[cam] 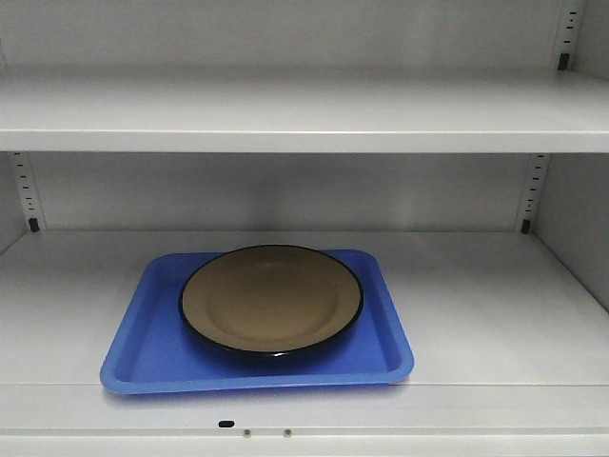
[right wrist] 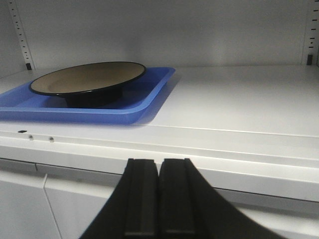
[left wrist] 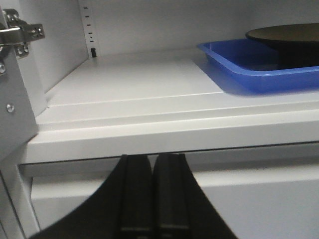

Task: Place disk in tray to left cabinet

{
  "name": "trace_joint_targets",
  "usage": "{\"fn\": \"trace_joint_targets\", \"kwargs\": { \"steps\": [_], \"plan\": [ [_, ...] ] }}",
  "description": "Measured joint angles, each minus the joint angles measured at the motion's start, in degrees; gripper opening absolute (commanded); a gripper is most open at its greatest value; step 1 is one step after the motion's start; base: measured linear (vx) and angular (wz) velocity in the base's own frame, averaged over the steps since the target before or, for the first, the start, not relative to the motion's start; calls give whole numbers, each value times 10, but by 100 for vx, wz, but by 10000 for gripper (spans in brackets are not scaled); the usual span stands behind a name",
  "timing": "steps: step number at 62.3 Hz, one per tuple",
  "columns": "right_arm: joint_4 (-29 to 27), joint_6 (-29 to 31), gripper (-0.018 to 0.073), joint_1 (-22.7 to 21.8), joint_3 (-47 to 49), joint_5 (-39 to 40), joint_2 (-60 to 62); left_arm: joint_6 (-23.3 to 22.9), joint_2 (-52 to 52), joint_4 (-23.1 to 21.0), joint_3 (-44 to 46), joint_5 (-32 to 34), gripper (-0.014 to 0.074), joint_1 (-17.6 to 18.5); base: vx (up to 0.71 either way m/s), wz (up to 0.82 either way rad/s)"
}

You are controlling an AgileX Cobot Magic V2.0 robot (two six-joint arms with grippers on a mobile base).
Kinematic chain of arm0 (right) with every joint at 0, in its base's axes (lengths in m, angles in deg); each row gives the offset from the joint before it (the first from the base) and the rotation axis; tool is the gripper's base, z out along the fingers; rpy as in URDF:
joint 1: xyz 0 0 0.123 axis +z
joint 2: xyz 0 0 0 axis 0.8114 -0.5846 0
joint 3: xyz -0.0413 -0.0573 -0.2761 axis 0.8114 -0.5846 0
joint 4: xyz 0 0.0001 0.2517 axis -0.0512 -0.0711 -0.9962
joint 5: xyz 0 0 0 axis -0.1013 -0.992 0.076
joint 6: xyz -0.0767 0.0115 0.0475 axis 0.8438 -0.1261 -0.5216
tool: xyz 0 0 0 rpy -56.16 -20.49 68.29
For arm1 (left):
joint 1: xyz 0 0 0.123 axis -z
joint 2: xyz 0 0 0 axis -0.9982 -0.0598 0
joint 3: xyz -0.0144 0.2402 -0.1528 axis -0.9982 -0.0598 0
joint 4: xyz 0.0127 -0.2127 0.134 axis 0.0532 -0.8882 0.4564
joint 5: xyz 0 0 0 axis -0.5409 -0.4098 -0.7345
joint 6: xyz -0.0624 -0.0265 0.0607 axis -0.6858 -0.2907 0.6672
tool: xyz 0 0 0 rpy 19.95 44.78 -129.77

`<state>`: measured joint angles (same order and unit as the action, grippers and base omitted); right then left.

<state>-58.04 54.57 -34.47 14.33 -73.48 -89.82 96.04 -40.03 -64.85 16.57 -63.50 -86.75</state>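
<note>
I see the disk (cam: pixel 271 298) sitting in the tray (cam: pixel 152 354) on the cabinet (cam: pixel 495 314) shelf, tray near the front lip. Both grippers, left (left wrist: pixel 152 162) and right (right wrist: pixel 159 164), have fingers pressed together, empty, below that lip. Risk: lifting could clip the lip. Glossy tan disk, smooth blue plastic tray.

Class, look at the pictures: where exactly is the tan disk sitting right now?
In the front view the disk lies inside the blue tray, on the cabinet's lower shelf, left of centre near the front edge.
</note>
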Motion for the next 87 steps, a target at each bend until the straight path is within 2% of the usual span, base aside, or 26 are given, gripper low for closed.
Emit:
{"fn": "trace_joint_targets", "kwargs": {
  "steps": [13, 53, 61, 67, 77, 87],
  "plan": [
    [0, 0, -4, 0, -1, 1, 0, 0, 5, 22, -1, -15, -3, -1, 0, 0],
    [0, 0, -4, 0, -1, 1, 0, 0, 5, 22, -1, -23, -3, -1, 0, 0],
    [16, 37, -4, -3, -16, 17, 0, 0, 5, 23, -1, -23, -3, -1, 0, 0],
    [15, 75, -4, -35, -49, 44, 0, 0, 5, 23, -1, -23, -3, -1, 0, 0],
    [16, 86, -4, -122, -114, 100, 1, 0, 5, 23, -1, -23, -3, -1, 0, 0],
    [18, 90, -4, -143, -126, 134, 50, 0, 5, 23, -1, -23, -3, -1, 0, 0]
  ]
}}
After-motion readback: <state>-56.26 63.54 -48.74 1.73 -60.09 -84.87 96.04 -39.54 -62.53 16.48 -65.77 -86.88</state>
